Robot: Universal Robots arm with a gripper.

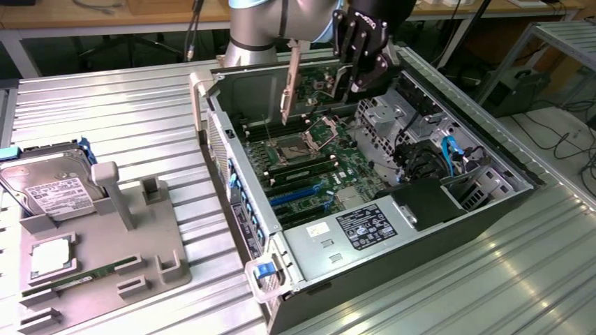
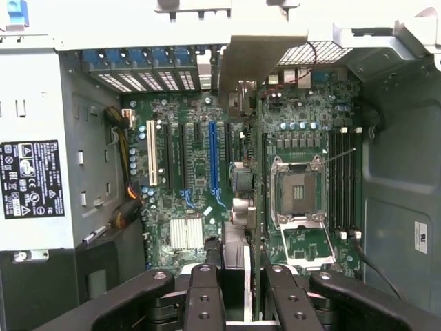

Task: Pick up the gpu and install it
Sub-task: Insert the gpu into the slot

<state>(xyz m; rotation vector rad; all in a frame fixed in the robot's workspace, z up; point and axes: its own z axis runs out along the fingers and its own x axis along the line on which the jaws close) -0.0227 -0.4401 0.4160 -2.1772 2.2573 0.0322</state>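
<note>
One ribbed metal table (image 1: pixel 112 105), open case (image 1: pixel 484 230), gpu (image 1: pixel 292 78) in pincer (image 1: pixel 358 82)

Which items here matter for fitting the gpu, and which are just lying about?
In the job: gpu, held in claw; open computer case; motherboard.
Lying about: hard drive; memory stick; grey holder under them.

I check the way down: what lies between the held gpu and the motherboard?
Nothing. In the exterior view the gpu hangs in the gripper over the open case, with bare air down to the motherboard.
</note>
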